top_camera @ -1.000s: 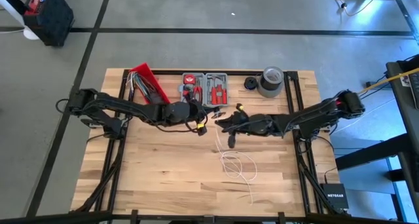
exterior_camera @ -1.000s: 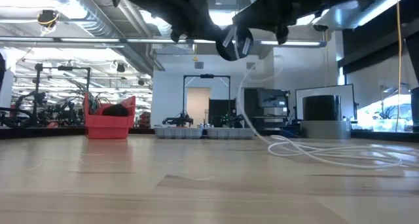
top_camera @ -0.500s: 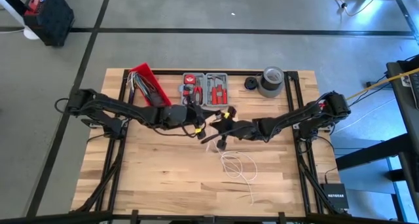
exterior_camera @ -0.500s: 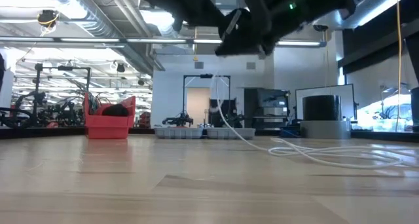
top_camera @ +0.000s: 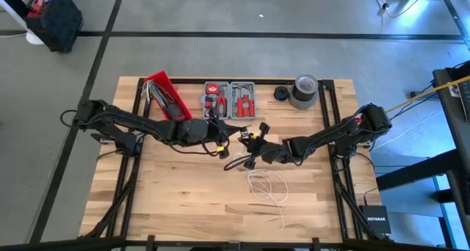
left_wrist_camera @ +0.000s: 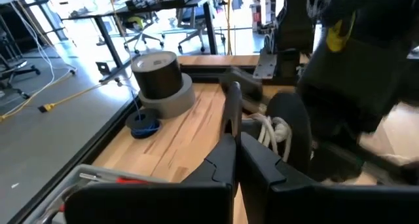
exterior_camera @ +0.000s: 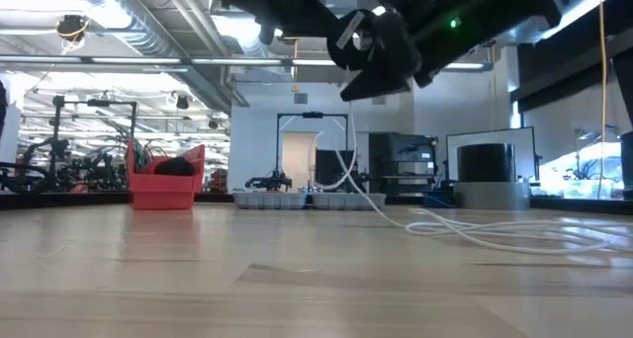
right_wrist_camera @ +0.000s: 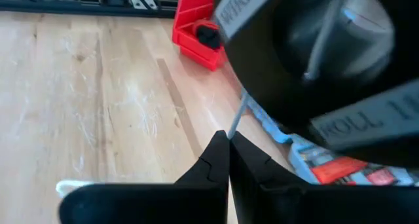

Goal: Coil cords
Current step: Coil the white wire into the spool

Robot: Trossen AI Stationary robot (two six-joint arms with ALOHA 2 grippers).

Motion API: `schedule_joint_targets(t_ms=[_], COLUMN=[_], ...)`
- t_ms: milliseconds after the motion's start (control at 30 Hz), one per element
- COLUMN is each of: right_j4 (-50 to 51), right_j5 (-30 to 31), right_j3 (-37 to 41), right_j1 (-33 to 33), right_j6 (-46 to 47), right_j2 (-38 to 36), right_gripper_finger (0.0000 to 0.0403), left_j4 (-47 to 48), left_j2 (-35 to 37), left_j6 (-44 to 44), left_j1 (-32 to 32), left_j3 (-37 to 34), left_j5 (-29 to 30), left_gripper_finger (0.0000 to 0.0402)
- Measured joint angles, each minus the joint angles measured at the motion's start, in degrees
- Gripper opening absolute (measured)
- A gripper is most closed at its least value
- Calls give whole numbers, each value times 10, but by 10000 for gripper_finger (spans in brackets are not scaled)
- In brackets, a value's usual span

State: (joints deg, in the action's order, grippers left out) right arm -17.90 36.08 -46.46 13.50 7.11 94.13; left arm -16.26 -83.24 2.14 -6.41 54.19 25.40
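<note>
Two hands meet over the middle of the worktop (top_camera: 176,199), raised clear of its surface. The left hand (top_camera: 229,154) has its fingers pressed together; the left wrist view shows a small bundle of white cord (left_wrist_camera: 270,129) wound just past its fingertips, though whether the fingers pinch a strand cannot be told. The right hand (top_camera: 250,142) is likewise pressed together, and the right wrist view shows a thin strand running into the seam between its fingers; I judge it to be pinching the cord.

White cord (top_camera: 268,186): one run hangs from the hands to the worktop, and the rest lies in loose loops near the middle of the worktop, with a tail trailing toward the front. In the low view the hanging run (exterior_camera: 348,170) curves slackly down.

Handling, as judged: very light, limp, no stiffness to hold a loop unaided; smooth jacket likely to slip through a weak pinch. Loops will fall slack if released. Best hold is on the taut run close to the wound bundle, feeding slack from the loose loops.

Black cord: not identified with certainty.
</note>
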Motion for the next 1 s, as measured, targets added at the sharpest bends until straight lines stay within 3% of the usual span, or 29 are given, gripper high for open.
schedule_joint_targets(t_ms=[167,533,833,1000], right_j4=[-65,-99,-61,-23], right_j5=[-1,-7,-35,-40], right_j3=[16,19,15,18], right_j1=[0,0,0,8], right_j6=[1,3,1,-2], right_j2=[34,51,45,36], right_gripper_finger=[3,7,102,126], left_j4=[6,13,-18,-18], left_j2=[0,0,5,6], left_j6=[0,-1,0,0], left_j1=[0,0,0,0], left_j3=[0,0,6,5], left_j5=[0,3,6,5], left_gripper_finger=[0,0,0,0])
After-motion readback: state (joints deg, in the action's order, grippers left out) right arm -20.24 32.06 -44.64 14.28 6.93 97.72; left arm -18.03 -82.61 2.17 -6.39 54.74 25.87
